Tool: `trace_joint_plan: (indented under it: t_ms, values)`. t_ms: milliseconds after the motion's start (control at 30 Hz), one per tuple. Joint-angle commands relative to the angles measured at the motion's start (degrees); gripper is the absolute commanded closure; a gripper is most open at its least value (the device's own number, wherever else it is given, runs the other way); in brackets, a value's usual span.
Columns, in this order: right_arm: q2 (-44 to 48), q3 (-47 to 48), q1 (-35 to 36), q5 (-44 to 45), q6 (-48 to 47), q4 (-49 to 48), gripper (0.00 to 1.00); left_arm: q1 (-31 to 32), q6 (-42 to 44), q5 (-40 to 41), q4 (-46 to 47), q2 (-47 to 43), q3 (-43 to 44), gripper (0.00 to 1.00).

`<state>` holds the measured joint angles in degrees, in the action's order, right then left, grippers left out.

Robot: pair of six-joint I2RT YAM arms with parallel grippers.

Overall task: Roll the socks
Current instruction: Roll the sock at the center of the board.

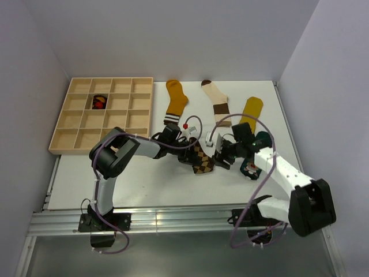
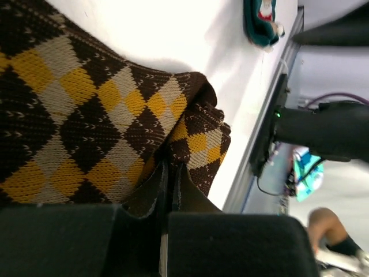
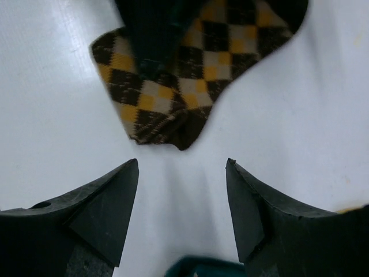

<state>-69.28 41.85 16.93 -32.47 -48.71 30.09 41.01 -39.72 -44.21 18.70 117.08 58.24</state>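
Left wrist view is showing the left claw [image 2: 170, 183] pressed together, pinching a fold of the brown and orange argyle sock [image 2: 98, 115] at its edge. The sock is lying bunched on the white table [image 2: 190, 34], its fabric doubled over beside the fingers. This view is showing a small red and white figure on the teal sock [image 2: 260, 23], which is lying farther off.

Right wrist view is showing the right claw [image 3: 181, 202] spread wide, holding nothing, low over the table [image 3: 52, 115]. Its dark fingertips [image 3: 109, 202] are pointing at the argyle sock [image 3: 196, 75], near it but apart. A sliver of teal fabric [image 3: 199, 268] is peeking in at the bottom edge.

Top external view is showing what neither wrist camera is catching. Both claws are meeting at the argyle sock [image 1: 202, 160], with the left claw [image 1: 185, 149] on its left and the right claw [image 1: 220, 154] on its right.

Three socks are lying flat in a row behind:
- one mustard sock with a striped cuff [image 1: 174, 101]
- one cream sock with brown bands [image 1: 216, 103]
- one yellow sock [image 1: 252, 109]

The teal sock [image 1: 247, 164] is lying partly under the right arm [image 1: 277, 170]. Whether that is one sock or two cannot be told.

One wooden divided tray [image 1: 86, 138] is sitting at the left. It is holding one dark and red bundle [image 1: 100, 102] in a compartment of its second row from the back.
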Motion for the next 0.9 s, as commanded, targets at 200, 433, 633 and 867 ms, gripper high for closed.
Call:
trace_joint_plan:
  t_ms: [200, 433, 633, 867]
  values:
    - [8.0, -11.5, 17.7, 10.7, -8.0, -13.9, 0.28, 0.9, 3.8, -1.5, -18.5, 5.4, 0.0, 1.00]
    - [7.1, -14.3, 23.0, 13.9, -9.4, -17.5, 0.28, 0.8, 5.4, -2.0, -24.3, 6.6, 2.8, 1.00]
    - [5.3, -15.3, 27.6, 15.7, -9.4, -18.2, 0.28, 0.8, 6.4, -2.1, -26.1, 7.7, 4.3, 1.00]
    - [-0.2, -14.2, 29.8, 17.6, -8.5, -19.6, 0.42, 0.8, 6.6, -2.6, -25.6, 7.8, 4.4, 0.98]
